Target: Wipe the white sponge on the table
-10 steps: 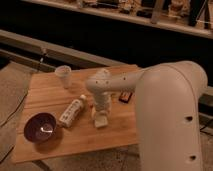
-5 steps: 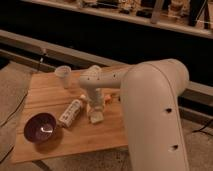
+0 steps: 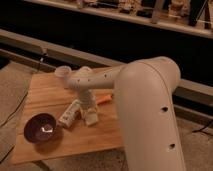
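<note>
One bulky white arm (image 3: 150,100) filled the right side of the camera view. It reached left over the table (image 3: 45,92) and bent downward near the middle of the top. The table was a light-brown wooden rectangle with visible grain, and it stood in front of a dark wall with pale horizontal rails.

A dark purple bowl (image 3: 41,128) sat upright near the table's front left corner, with light glinting inside it. Just beside it, toward the middle, lay a white carton-like bottle (image 3: 70,114) on its side, angled toward the bowl. A pale cup (image 3: 63,73) stood upright at the far left edge, well apart from the bowl.

The hand (image 3: 89,113) hung at the end of the arm, pointing down onto the white sponge (image 3: 92,120). The sponge rested on the table just right of the bottle. The hand met the sponge's top, and it was shut, but whether it gripped the sponge could not be told. A small orange object (image 3: 103,99) lay behind the sponge, partly hidden by the arm.
</note>
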Motion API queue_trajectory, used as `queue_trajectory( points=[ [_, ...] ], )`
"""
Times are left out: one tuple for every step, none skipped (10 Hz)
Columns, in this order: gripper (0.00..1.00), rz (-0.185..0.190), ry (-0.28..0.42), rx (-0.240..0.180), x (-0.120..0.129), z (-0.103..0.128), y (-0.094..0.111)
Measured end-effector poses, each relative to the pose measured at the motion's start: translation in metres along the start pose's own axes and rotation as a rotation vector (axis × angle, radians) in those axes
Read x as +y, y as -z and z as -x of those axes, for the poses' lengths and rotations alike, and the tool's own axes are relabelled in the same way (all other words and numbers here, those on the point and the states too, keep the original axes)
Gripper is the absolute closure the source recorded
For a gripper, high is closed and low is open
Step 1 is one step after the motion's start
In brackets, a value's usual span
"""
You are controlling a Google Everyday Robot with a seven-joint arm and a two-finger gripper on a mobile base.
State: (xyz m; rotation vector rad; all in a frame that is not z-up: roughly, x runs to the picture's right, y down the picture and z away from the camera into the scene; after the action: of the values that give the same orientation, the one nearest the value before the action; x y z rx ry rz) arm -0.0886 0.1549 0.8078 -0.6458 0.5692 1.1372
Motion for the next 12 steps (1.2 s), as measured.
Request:
queue_trajectory(
  points=[
    [1.00, 0.003, -0.005, 0.007, 0.003, -0.008, 0.004],
    [1.00, -0.001, -0.014, 0.016, 0.003, -0.016, 0.008],
    [1.00, -0.003, -0.018, 0.024, 0.002, -0.023, 0.011],
    [1.00, -0.010, -0.022, 0.033, 0.001, -0.030, 0.014],
    [1.00, -0.023, -0.032, 0.043, -0.005, -0.039, 0.016],
    [1.00, -0.034, -0.045, 0.054, -0.012, -0.046, 0.016],
    [1.00, -0.043, -0.060, 0.066, -0.018, -0.053, 0.014],
    [1.00, -0.050, -0.080, 0.079, -0.025, -0.059, 0.011],
    [1.00, -0.053, -0.095, 0.086, -0.030, -0.062, 0.008],
    [1.00, -0.054, -0.102, 0.091, -0.032, -0.063, 0.006],
    [1.00, -0.057, -0.112, 0.098, -0.035, -0.064, 0.003],
    [1.00, -0.064, -0.125, 0.104, -0.040, -0.064, 0.000]
  ],
)
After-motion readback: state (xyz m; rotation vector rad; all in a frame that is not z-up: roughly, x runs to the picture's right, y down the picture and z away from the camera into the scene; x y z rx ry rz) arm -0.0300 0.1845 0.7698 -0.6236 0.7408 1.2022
